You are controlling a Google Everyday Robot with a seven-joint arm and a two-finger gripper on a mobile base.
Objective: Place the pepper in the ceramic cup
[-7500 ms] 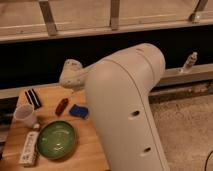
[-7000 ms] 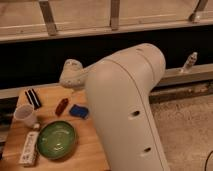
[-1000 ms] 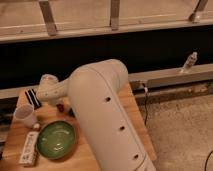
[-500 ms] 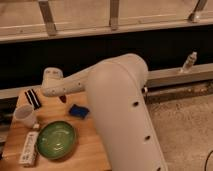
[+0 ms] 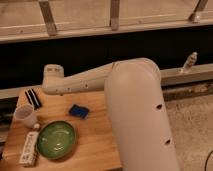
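Pepper isn't visible; probably hidden by the gripper, but I can't confirm. Gripper [image 5: 50, 86] is at the arm's end over the table's [image 5: 97, 145] back-left, near the ceramic cup [image 5: 25, 115] and not over it. It's closed; can't tell if it's holding anything. Pepper should be light, smooth and prone to rolling, so pinch mid-body, gently. 7.5 s ago the pepper lay exposed; that spot is now bare.

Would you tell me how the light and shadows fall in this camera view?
Camera view: dim, warm light, no glare; the wooden table and ceramic cup are evenly lit, the band behind nearly black. The arm throws soft shade over the table's back left, where the gripper sits at its end. The pepper does not show.
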